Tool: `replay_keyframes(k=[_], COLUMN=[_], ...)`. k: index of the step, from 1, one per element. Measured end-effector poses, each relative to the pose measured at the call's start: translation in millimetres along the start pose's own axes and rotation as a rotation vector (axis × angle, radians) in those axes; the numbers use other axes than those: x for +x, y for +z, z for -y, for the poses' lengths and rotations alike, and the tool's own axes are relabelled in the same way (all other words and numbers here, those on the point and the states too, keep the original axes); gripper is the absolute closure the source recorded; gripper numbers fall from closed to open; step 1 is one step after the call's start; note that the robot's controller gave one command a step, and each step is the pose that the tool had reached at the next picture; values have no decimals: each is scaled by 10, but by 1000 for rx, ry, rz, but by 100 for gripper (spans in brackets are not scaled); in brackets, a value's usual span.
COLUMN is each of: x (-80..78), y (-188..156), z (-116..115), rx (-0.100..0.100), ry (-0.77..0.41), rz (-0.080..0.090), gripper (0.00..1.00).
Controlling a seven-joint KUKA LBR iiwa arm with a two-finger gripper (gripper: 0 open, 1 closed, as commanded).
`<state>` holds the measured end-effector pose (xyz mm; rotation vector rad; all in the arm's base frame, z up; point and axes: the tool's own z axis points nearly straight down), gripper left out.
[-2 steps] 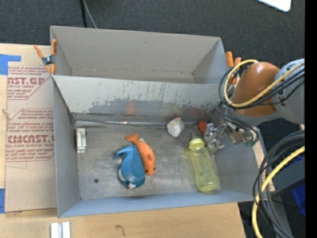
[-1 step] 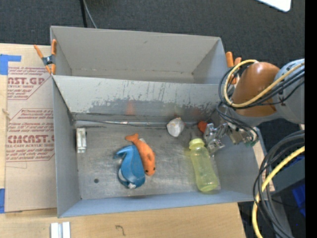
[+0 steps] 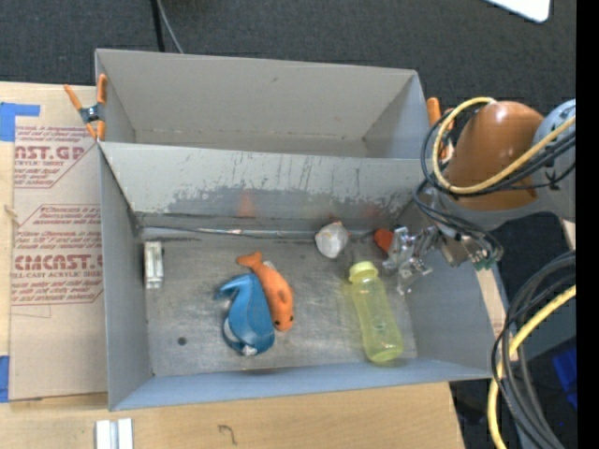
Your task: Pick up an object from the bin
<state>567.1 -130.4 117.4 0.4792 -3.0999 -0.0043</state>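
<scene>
Roughly front-to-back: yellow bottle (image 3: 376, 318), cap (image 3: 363, 272) rearward

**Colours of the bin and its contents**

We mark the bin (image 3: 253, 92) as plain grey, its inner wall streaked with paler scuffs and a faint orange smear. The whale toy (image 3: 245, 321) is bright blue with a white patch, and the fish toy (image 3: 276, 293) is orange. We note a translucent yellow-green bottle (image 3: 378, 324), a white lump (image 3: 330, 240), a small red piece (image 3: 384, 238) and a silvery block (image 3: 153, 263). The gripper (image 3: 409, 255) is bare silver metal, its cover (image 3: 496, 152) is glossy copper-orange, and its cables (image 3: 465, 187) are black and yellow.
</scene>
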Motion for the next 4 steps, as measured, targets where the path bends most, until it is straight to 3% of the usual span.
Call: replay_keyframes(k=[1,2,3,4], x=[201,210,210,205], y=[459,460,459,-1026], z=[-478,-487,-487,-498], rx=[8,6,6,5], ry=[-91,-90,-90,-49], rz=[16,13,13,8], gripper=[0,100,100,100])
